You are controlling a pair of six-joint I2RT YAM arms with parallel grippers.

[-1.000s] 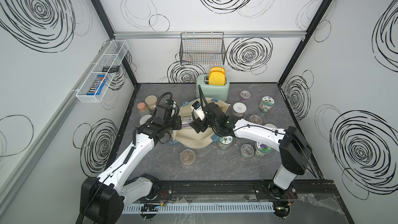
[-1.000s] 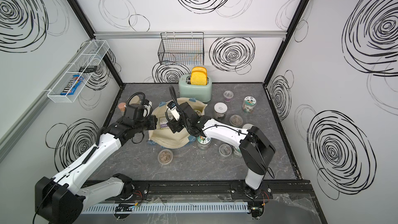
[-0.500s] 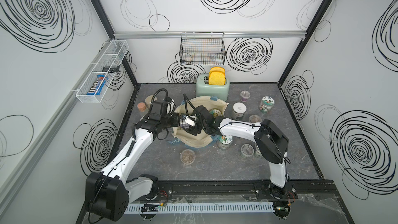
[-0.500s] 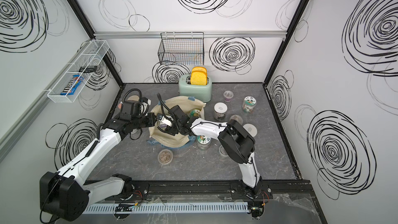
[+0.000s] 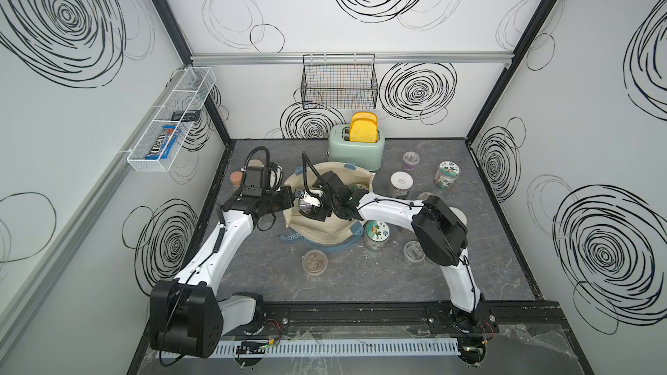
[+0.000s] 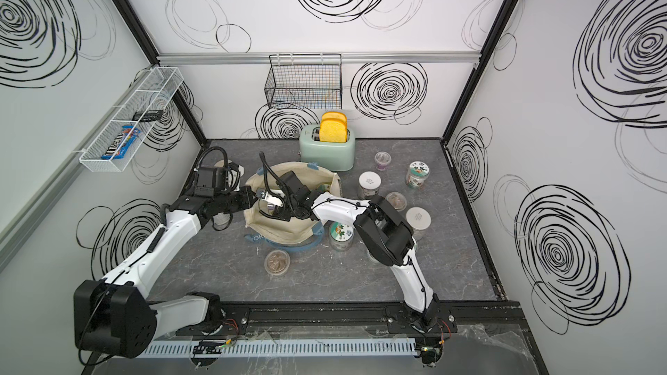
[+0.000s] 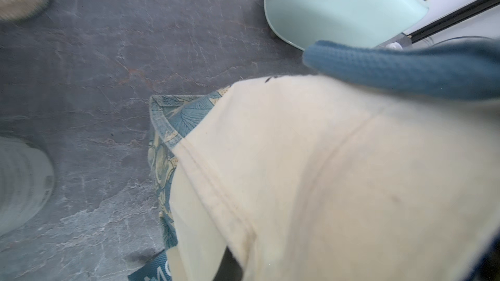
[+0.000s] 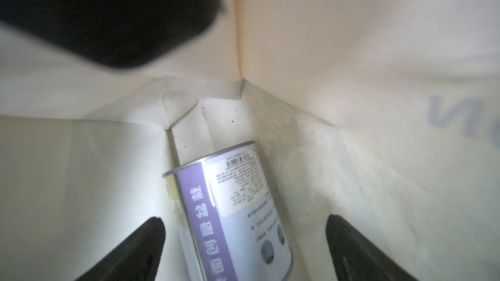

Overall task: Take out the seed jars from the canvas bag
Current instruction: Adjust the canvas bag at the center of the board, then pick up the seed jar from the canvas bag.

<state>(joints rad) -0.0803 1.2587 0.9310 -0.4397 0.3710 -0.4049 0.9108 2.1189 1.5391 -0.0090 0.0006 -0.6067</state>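
While the left gripper is pinched shut on the rim of the canvas bag and holds its mouth wide, the right gripper is down inside the bag. Its jaws are wide apart and hold nothing. We see one black finger on each side of a purple jar, but neither one touches it. This jar lies tilted on its side in a corner at the bottom of the bag, right by the cloth wall. In a top view, a jar with a green top peeks out at the far side of the bag too. Many other seed jars stand out on the table, near the bag.

We think the next move is to close on the purple jar and lift it out. The jar is round and smooth and lies slanted, so it could roll or slip away when the jaws squeeze. One finger is near the cloth, so it could catch the bag wall with the jar, and then the whole bag would come up. If the left gripper lets the rim slip, the soft bag could fold in and hide the jar. On the way out, the arm could knock over the jar just beside the bag.
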